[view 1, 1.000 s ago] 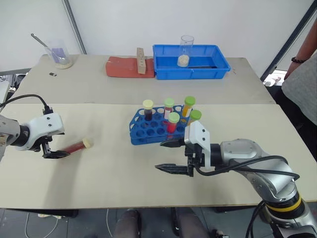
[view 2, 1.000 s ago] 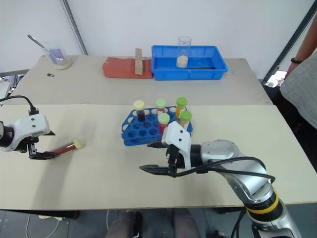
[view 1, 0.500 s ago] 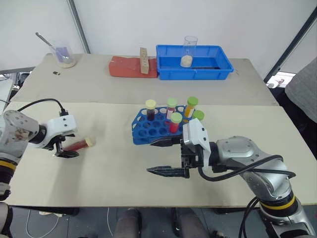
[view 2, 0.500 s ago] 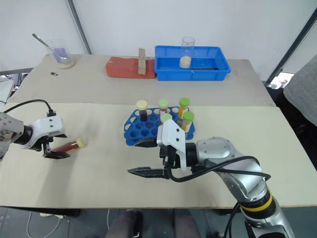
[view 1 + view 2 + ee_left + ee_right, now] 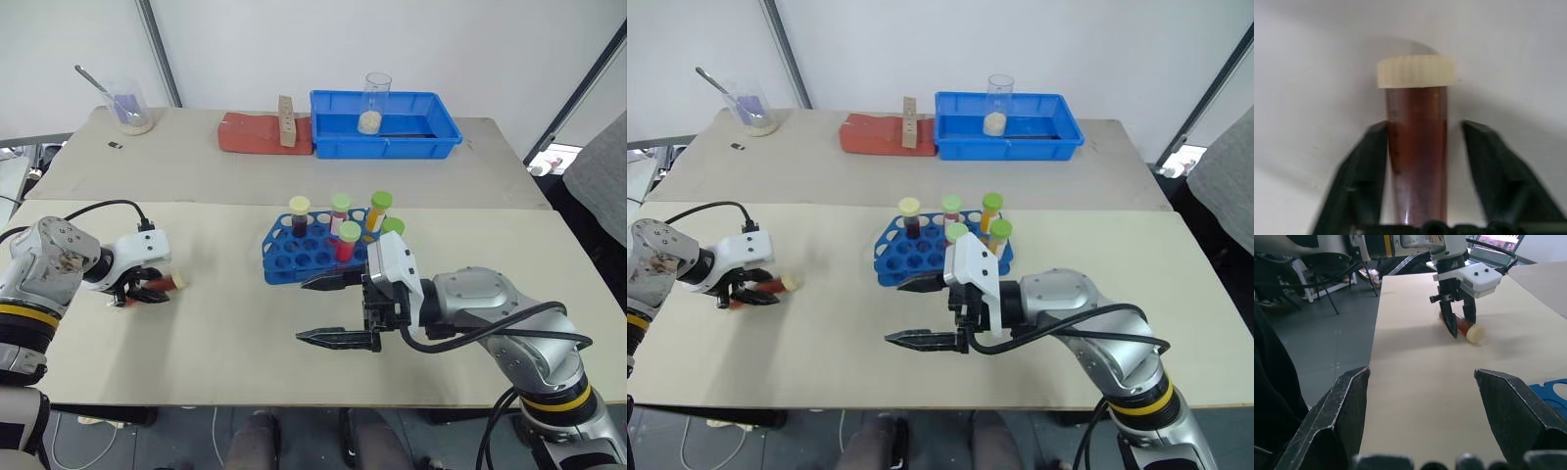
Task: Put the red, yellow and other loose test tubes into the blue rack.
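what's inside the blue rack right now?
The blue rack holds five capped tubes standing upright toward its back and right: one cream-capped with dark red fill, four green-capped, with red or orange fill. Front holes look empty. The right gripper covers the rack's near right corner.

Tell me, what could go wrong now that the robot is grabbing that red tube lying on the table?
The left gripper is closing on the red tube around the middle of its body, just short of the cream cap, so the round glass might slip or swing when lifted. The blue rack already holds five tubes, so lowering this one in could bump a neighbour.
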Motion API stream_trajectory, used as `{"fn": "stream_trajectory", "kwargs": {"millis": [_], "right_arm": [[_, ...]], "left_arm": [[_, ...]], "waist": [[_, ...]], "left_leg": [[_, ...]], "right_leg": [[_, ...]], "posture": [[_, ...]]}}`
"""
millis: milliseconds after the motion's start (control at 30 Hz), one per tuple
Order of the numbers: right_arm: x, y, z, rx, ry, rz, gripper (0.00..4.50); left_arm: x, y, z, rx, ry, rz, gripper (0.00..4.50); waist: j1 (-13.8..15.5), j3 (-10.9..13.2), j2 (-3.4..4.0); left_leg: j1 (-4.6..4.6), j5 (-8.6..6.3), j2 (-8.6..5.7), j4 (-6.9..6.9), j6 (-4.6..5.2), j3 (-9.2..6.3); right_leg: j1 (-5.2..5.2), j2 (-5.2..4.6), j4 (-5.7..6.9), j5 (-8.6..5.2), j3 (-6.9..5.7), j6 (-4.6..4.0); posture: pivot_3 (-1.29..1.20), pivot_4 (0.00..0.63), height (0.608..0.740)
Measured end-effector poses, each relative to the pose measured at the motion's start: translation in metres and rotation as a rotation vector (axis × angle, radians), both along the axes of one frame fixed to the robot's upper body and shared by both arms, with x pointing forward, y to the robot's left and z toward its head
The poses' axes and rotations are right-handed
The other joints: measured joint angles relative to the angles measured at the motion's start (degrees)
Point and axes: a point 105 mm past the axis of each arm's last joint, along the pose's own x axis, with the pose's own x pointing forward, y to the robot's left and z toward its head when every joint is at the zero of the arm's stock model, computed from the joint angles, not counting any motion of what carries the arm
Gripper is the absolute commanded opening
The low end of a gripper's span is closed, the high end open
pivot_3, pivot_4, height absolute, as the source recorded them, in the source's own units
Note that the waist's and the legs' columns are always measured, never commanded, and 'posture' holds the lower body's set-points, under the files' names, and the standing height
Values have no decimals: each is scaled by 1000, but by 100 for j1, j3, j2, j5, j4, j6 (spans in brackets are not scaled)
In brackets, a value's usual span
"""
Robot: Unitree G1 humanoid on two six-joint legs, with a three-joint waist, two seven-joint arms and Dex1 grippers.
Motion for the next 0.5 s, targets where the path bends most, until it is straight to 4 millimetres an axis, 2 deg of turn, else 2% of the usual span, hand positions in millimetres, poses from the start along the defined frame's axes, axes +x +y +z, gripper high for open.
{"fn": "stream_trajectory", "kwargs": {"millis": [367, 500], "right_arm": [[5, -9, -2, -33, 0, -21, 3804], [10, -20, -2, -38, -34, -52, 3804]], "left_arm": [[-1, 3, 3, -29, -12, -4, 898], [-3, 3, 18, -112, -67, 18, 898]], "waist": [[-3, 0, 1], [0, 0, 0]], "left_leg": [[-5, 0, 5, 2, 0, 1], [-26, 0, 3, 2, 0, -2]], "right_leg": [[-2, 3, -3, -3, 0, -9], [-10, 1, -15, 7, -2, 7]], "posture": [[0, 150, 740], [0, 150, 740]]}}
